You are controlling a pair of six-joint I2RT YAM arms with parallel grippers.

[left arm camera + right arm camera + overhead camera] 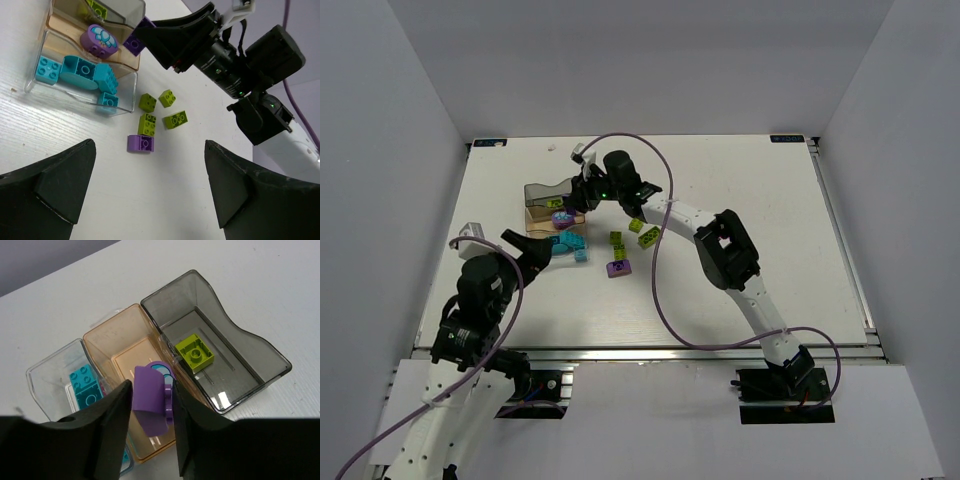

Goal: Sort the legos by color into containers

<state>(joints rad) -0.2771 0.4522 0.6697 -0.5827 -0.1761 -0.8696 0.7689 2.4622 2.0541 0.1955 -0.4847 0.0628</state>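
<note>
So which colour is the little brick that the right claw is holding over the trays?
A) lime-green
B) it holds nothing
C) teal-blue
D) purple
D: in the right wrist view the right gripper pinches a purple brick between its two fingers, above the amber tray.

Four lime bricks and one purple brick (all loose) lie beside the clear tray.
</note>
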